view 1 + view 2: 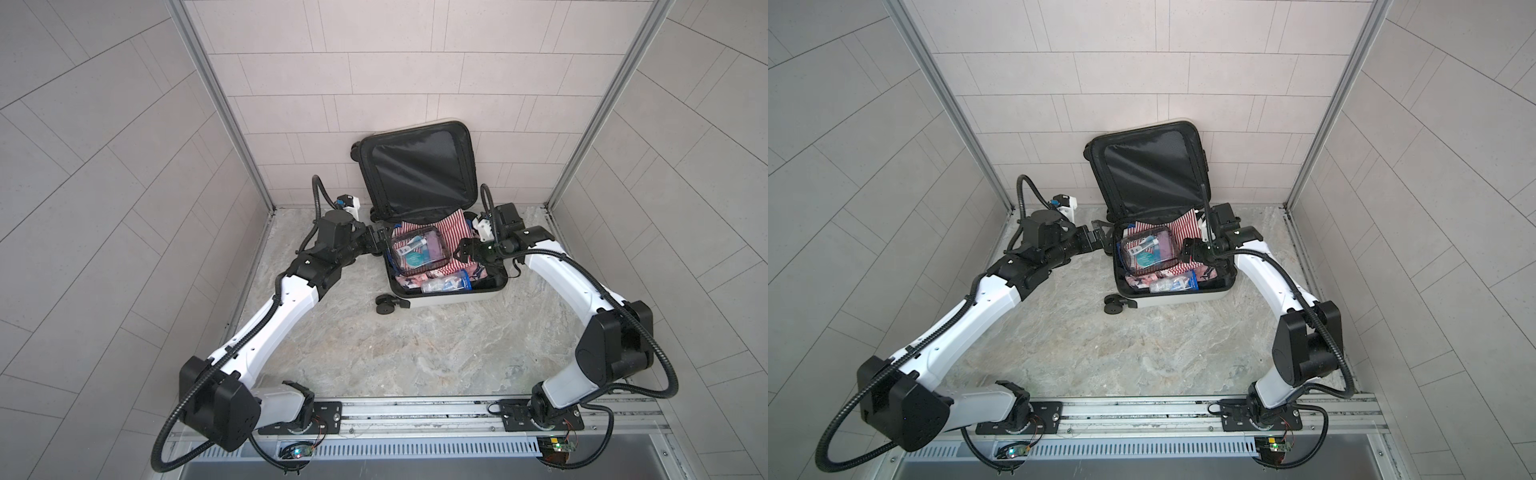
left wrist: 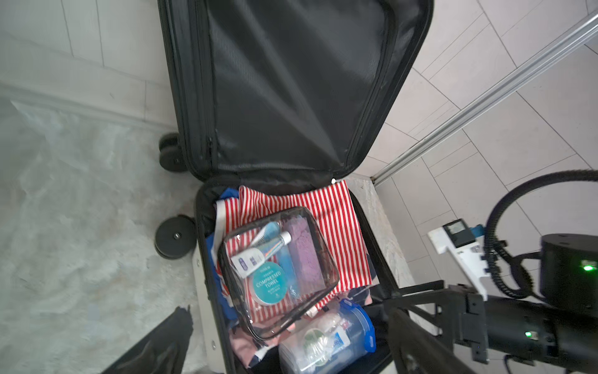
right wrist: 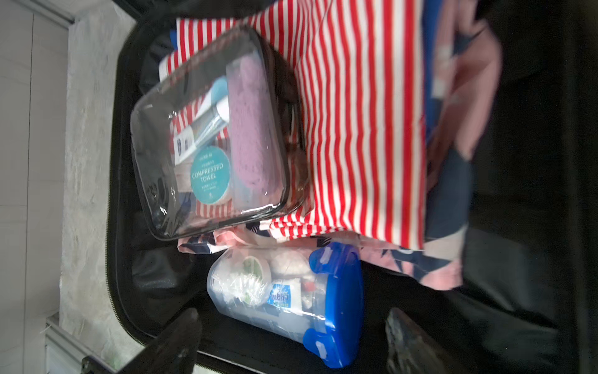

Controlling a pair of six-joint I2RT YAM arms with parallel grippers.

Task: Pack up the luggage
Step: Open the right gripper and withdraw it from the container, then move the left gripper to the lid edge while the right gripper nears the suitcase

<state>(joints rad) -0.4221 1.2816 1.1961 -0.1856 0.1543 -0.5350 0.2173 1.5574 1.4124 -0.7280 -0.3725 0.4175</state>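
The luggage (image 1: 453, 297) (image 1: 1183, 298) lies open on the marble floor, its black-lined lid (image 1: 415, 166) leaning on the back wall. Inside are a red-and-white striped cloth (image 1: 451, 235) (image 3: 356, 129), a clear toiletry pouch (image 1: 415, 249) (image 2: 278, 275) (image 3: 210, 145) on top of it, and a clear container with a blue lid (image 1: 446, 284) (image 2: 326, 343) (image 3: 284, 298) at the front. My left gripper (image 1: 379, 241) (image 1: 1096, 235) (image 2: 291, 317) hovers open at the case's left rim, holding nothing. My right gripper (image 1: 467, 249) (image 1: 1187, 249) (image 3: 293, 319) hangs open over the right side of the case, above the container, holding nothing.
A pink and navy cloth (image 3: 420, 262) lies under the striped one. A black wheel (image 1: 384, 305) sticks out at the case's front left corner. Tiled walls with metal posts (image 1: 232, 124) close in three sides. The arms' mounting rail (image 1: 415, 411) runs along the front.
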